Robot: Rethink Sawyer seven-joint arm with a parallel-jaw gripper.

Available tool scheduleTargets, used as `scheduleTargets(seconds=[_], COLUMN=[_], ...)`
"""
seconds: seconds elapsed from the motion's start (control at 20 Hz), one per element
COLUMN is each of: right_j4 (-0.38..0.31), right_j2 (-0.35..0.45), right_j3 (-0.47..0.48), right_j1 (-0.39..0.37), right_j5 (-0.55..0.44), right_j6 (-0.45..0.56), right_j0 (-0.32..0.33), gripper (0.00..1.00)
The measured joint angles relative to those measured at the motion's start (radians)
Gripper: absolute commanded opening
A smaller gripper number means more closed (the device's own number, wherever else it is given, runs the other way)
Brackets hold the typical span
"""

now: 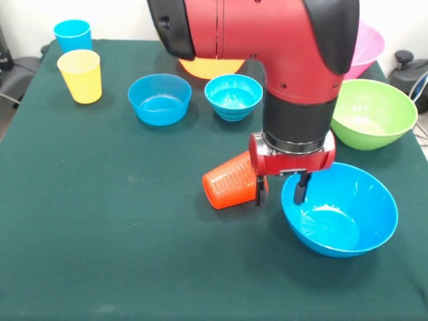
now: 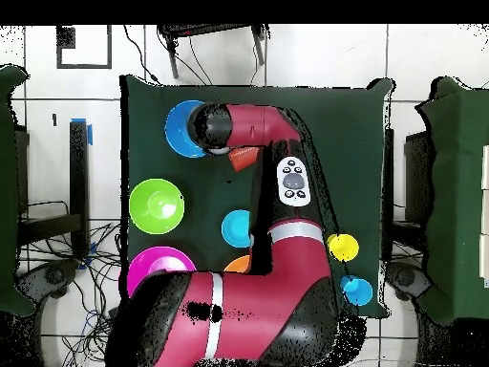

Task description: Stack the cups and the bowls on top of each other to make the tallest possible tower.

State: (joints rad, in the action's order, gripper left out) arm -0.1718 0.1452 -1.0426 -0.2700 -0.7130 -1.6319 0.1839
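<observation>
My gripper [image 1: 281, 191] is open and low over the table. One finger [image 1: 261, 192] is beside the orange-red ribbed cup [image 1: 229, 181], which lies on its side. The other finger [image 1: 302, 188] hangs just inside the left rim of the medium blue bowl [image 1: 342, 212]. A green bowl [image 1: 372, 112], a pink bowl [image 1: 368, 47], a yellow-orange bowl [image 1: 210, 67], a small blue bowl [image 1: 159, 99] and a ridged blue bowl [image 1: 233, 96] stand apart. The yellow cup [image 1: 80, 75] and the sky blue cup [image 1: 72, 35] stand upright at far left. No tower shows.
The arm hides part of the pink and yellow-orange bowls. In the overhead view the arm covers the gripper and part of the blue bowl [image 2: 178, 129]; the orange-red cup [image 2: 244, 159] shows beside it. Dark green cloth [image 1: 100, 254] covers the table.
</observation>
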Motion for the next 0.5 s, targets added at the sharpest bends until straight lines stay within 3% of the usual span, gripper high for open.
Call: scheduleTargets(seconds=[0.5], right_j4=[0.000], right_j2=[-0.001], right_j3=[0.001], right_j1=[0.054], right_j5=[0.023], right_j6=[0.000], right_j0=[0.000], gripper=[1.00])
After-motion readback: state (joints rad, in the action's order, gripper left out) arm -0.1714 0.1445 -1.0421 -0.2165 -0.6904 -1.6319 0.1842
